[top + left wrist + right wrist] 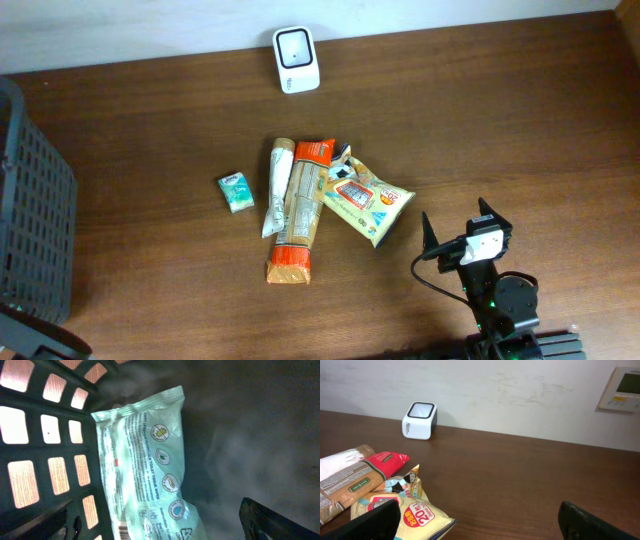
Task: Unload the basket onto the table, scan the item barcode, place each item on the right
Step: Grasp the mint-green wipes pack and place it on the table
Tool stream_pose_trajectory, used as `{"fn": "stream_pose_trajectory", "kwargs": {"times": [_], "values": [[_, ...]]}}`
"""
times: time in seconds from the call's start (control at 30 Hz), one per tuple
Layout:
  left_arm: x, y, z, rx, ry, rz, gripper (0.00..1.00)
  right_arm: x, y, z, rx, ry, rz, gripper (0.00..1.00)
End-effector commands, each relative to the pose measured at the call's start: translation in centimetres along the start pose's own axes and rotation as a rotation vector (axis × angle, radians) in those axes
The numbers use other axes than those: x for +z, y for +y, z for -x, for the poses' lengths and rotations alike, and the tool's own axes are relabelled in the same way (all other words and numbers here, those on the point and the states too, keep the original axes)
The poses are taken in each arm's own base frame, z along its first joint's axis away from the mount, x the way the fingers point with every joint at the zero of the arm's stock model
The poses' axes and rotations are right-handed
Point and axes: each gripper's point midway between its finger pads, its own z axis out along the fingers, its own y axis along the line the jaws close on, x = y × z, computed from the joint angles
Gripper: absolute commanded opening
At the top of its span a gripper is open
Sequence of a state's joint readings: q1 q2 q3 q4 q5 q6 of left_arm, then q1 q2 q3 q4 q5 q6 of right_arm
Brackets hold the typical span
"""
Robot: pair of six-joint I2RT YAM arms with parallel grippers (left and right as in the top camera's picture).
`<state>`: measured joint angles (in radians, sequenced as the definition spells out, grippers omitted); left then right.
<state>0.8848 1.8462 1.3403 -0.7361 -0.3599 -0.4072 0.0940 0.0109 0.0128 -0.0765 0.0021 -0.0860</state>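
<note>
While your left pincer (157, 527) and right pincer (456, 215) gape wide and empty, the snack bag (366, 200) lies mid-counter (500, 120), against the cracker pack (296, 215). Grab carelessly and you may drag both, or turn its barcode away from the scanner (296, 59).

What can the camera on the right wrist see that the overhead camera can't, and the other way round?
Only the right wrist view shows a wall control panel. Only the overhead view shows the dark basket and the small green tissue pack. Both show the white barcode scanner, the yellow snack bag and the long orange-ended packet.
</note>
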Motion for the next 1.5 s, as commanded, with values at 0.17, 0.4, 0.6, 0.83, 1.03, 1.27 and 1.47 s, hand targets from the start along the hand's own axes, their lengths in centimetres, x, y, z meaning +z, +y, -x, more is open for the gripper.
{"fn": "stream_pose_trajectory", "kwargs": {"times": [0.17,0.4,0.6,0.83,1.03,1.27,1.47], "values": [[2.9,2.6,-0.6,-0.007,0.042,0.088,0.95,0.0,-0.1,-0.3,-0.003,0.004,-0.003,0.99],[5.4,2.2,-1.6,0.003,0.081,0.104,0.63,0.0,-0.1,-0.3,-0.003,0.004,-0.003,0.99],[5.5,1.7,-1.7,0.0,0.089,0.075,0.0,0.0,-0.1,-0.3,-0.003,0.004,-0.003,0.99],[0.6,-2.0,0.7,-0.028,0.119,-0.179,0.0,0.0,-0.1,-0.3,-0.003,0.004,-0.003,0.99],[-17.3,-8.3,7.8,0.007,-0.092,-0.787,0.0,0.0,-0.1,-0.3,-0.003,0.004,-0.003,0.99],[-35.8,-15.4,-1.0,0.456,-0.292,-1.107,0.0,0.0,-0.1,-0.3,-0.003,0.004,-0.003,0.99],[-32.9,-21.7,-14.0,0.778,-0.178,-0.867,0.01,0.0,-0.1,-0.3,-0.003,0.004,-0.003,0.99]]}}
